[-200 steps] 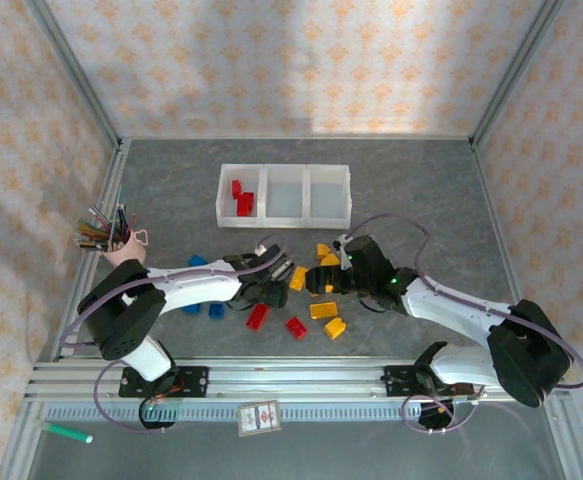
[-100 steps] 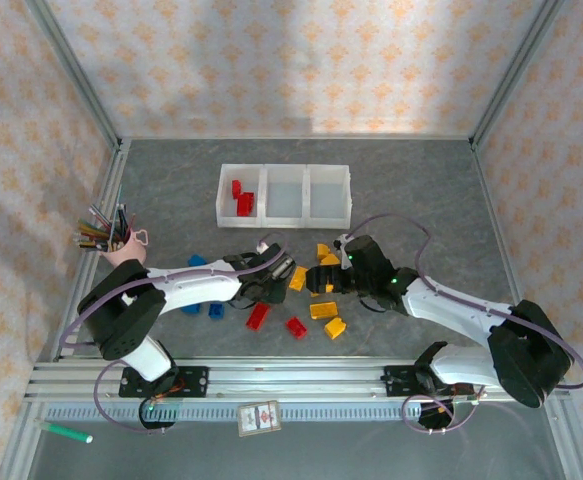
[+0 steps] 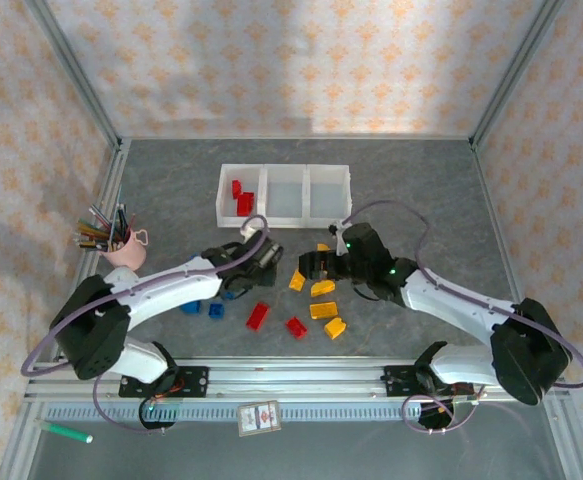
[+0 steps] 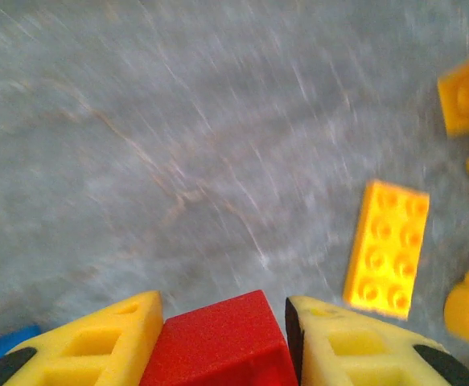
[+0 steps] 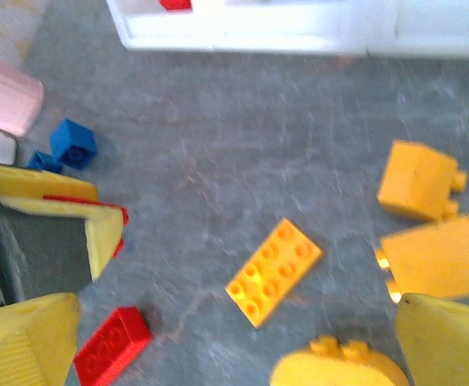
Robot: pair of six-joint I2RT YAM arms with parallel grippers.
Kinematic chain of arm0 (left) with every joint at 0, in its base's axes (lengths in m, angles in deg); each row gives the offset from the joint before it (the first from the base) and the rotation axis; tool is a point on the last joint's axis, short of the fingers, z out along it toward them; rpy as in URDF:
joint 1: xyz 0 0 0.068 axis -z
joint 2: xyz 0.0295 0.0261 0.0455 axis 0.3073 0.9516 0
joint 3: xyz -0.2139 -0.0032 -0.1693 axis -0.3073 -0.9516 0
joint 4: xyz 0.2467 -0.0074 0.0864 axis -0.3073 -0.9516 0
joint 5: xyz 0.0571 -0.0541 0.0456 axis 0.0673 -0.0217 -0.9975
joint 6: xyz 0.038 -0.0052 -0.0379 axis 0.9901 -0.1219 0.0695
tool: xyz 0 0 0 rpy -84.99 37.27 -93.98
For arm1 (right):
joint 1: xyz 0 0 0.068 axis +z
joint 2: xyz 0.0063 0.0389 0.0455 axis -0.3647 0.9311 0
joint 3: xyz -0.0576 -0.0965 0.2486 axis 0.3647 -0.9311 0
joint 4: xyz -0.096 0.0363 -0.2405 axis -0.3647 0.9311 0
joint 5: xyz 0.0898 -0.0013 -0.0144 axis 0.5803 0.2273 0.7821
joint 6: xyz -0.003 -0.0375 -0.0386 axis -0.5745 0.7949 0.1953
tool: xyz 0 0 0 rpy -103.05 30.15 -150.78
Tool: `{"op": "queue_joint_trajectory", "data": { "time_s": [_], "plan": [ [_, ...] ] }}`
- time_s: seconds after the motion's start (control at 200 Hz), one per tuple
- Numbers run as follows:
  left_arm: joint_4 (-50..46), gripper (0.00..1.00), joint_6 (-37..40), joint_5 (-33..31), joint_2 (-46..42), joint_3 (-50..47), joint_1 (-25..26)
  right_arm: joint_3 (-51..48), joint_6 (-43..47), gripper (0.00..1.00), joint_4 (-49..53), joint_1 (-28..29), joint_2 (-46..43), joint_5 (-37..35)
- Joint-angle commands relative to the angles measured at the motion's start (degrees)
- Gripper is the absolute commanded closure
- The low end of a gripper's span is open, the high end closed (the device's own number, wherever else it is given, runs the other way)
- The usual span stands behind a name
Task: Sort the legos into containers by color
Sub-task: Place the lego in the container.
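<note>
Inspection from the remote station.

Left gripper (image 3: 259, 256): I find it closed on a red brick (image 4: 222, 344), which is pinched between its two yellow fingers (image 4: 97, 350). From above, it sits over the bench (image 3: 421, 190) on the near side of the left bin, close to it but apart. The left wrist view is blurred, but the brick is clear of the bench.

Right gripper (image 3: 311, 266): the jaws are spread wide with nothing in them. It stands at mid-bench, pointing toward the left gripper, near it but not touching.

Bins (image 3: 307, 196): three are joined in a row at the far middle of the bench. I see red bricks (image 3: 241, 200) in the left bin.

Loose bricks, all lying on the bench:
- Yellow bricks (image 3: 323, 310) are clustered around and just near of the right gripper. My right wrist view shows a flat one (image 5: 273, 272) ahead of the open fingers and blockier ones to its right.
- A red pair (image 3: 258, 316) lies near of both grippers, the two well apart from the bins.
- Blue bricks (image 3: 203, 309) lie beside the left arm's forearm.

Other items: a pink cup (image 3: 121, 250) of pens stands at the bench's left edge. A green marker (image 3: 66, 432) and a card (image 3: 258, 418) lie in front of the base rail.
</note>
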Motion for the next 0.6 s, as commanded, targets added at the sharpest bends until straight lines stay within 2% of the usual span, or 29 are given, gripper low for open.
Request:
{"op": "queue_joint_trajectory", "data": {
  "time_s": [0.0, 0.16, 0.285, 0.43, 0.596],
  "plan": [
    [-1.5, 0.69, 0.7, -6.7, -2.5, 4.6, -5.5, 3.7, -1.6, 0.0, -3.8, 0.3, 2.7, -1.5],
    [3.4, 0.69, 4.9, -8.0, 0.0, 10.9, -13.3, 8.7, -3.4, 0.0, -5.7, 0.3, 8.2, -2.2],
    [4.8, 0.7, 6.4, -8.0, 7.2, 18.2, -18.2, 11.0, -4.1, 0.0, -6.5, 0.2, 11.4, -4.0],
    [7.6, 0.71, 8.3, -7.1, 16.6, 25.8, -20.6, 12.3, -4.5, 0.0, -6.6, -0.7, 13.5, -5.0],
    [6.0, 0.71, 8.9, -6.5, 27.7, 35.7, -22.8, 12.1, -5.2, 0.0, -7.1, -2.4, 14.4, -4.5]
  ]
}}
